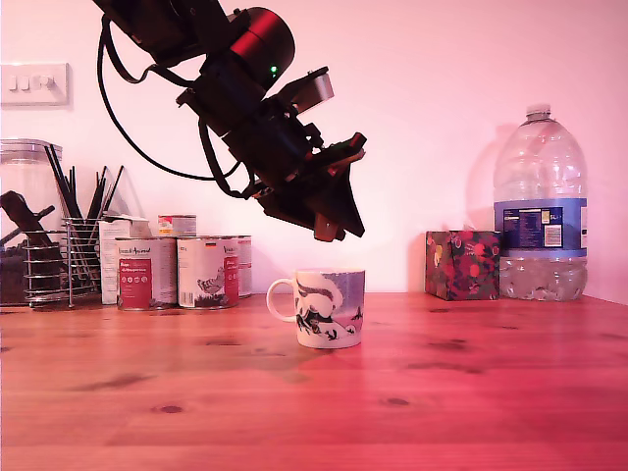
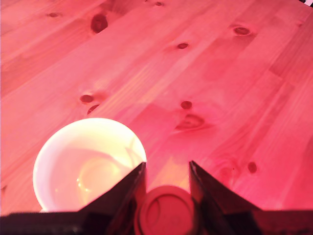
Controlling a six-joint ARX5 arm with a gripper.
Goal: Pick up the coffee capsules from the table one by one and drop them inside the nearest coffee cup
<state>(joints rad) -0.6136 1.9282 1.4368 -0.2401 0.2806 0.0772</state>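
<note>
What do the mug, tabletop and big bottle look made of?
Mug: likely glazed ceramic, with a glossy white inside and printed animal drawings. Tabletop: wood with visible grain and dark knots, smooth finish. Bottle: clear, ribbed plastic, probably, with a paper-like label.

The exterior view sits low, near table (image 1: 314,392) level, facing the wall. The wrist view looks steeply down, seemingly close. Both share the coffee cup (image 1: 329,308) (image 2: 88,164) and surrounding tabletop.

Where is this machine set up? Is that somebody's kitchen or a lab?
Probably a home kitchen or dining table, not a lab: labelled food tins, a wire holder of dark utensils, a big water bottle and a wall switch.
</note>
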